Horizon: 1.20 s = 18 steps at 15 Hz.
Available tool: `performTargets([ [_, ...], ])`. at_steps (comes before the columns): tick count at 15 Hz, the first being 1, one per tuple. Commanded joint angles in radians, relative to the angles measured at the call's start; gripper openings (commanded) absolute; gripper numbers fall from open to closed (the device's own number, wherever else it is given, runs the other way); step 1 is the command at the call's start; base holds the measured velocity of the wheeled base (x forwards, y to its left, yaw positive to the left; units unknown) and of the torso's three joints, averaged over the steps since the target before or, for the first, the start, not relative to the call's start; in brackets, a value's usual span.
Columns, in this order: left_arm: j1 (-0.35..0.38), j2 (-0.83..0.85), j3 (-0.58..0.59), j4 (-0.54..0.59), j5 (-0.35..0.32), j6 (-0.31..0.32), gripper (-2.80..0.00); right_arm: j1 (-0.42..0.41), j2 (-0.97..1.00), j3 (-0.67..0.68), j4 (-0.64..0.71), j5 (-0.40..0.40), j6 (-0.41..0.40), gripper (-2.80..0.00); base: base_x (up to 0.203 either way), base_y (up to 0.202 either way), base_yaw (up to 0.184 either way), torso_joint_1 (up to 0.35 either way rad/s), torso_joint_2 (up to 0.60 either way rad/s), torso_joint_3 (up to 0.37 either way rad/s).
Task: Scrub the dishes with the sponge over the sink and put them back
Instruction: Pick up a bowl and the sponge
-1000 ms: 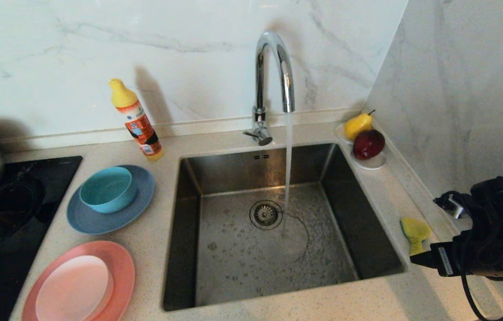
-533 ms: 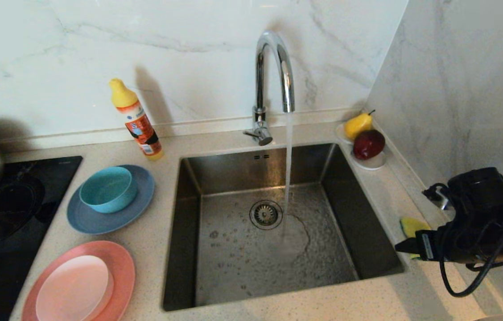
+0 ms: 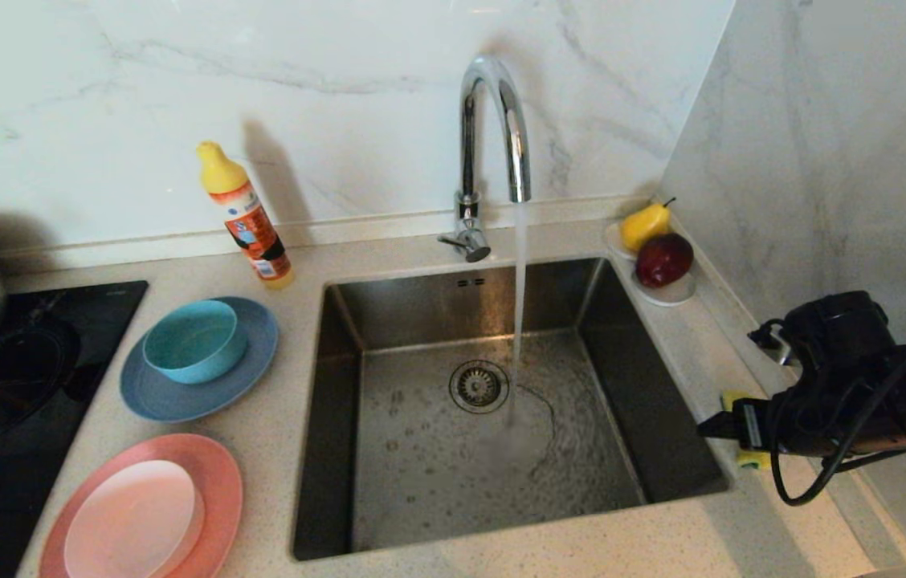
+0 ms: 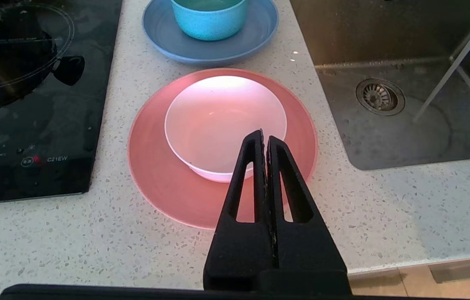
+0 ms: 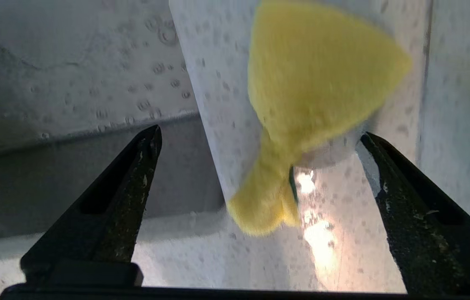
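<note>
Right wrist view: right gripper [image 5: 260, 137] hung wide open over the sponge [image 5: 310, 96], nothing held.
Sponge lay on the counter [image 3: 694, 353] beside the sink [image 3: 421, 474]; left gripper [image 4: 264, 135] was closed, empty, above pink dishes [image 4: 218, 125]; hob [image 4: 31, 104] label read "C21EW".

The scene is seen from above and in front by the head view, with the sink [image 3: 493, 409] at frame centre. The salmon plate [image 4: 156, 175], close at centre frame, is looked down on by the left wrist view, the sink at upper right. The sponge [image 5: 314, 104] is viewed very closely, somewhat blurred, by the right wrist view; the sink is shared.
</note>
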Motion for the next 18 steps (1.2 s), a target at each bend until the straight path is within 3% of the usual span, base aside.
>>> performTargets([
  [1,0.0,0.002,0.018,0.0,0.0,0.0,-2.8,0.0,0.007,-0.01,0.001,-0.001,0.001,0.0,0.0,0.0,0.0,0.0,0.0,0.0],
  [5,0.0,0.002,0.018,0.0,0.0,0.0,-2.8,-0.01,0.032,-0.016,-0.002,0.0,0.001,0.0,0.0,0.0,0.0,0.0,0.0,0.0],
  [6,0.0,0.001,0.018,0.0,0.0,0.0,-2.8,-0.01,0.039,-0.017,-0.003,0.0,0.001,-2.8,0.0,0.0,0.0,0.0,0.0,0.0],
  [18,0.0,0.002,0.018,0.0,0.0,0.0,-2.8,-0.014,0.041,-0.028,-0.002,0.0,0.028,-2.8,0.0,0.0,0.0,0.0,0.0,0.0],
])
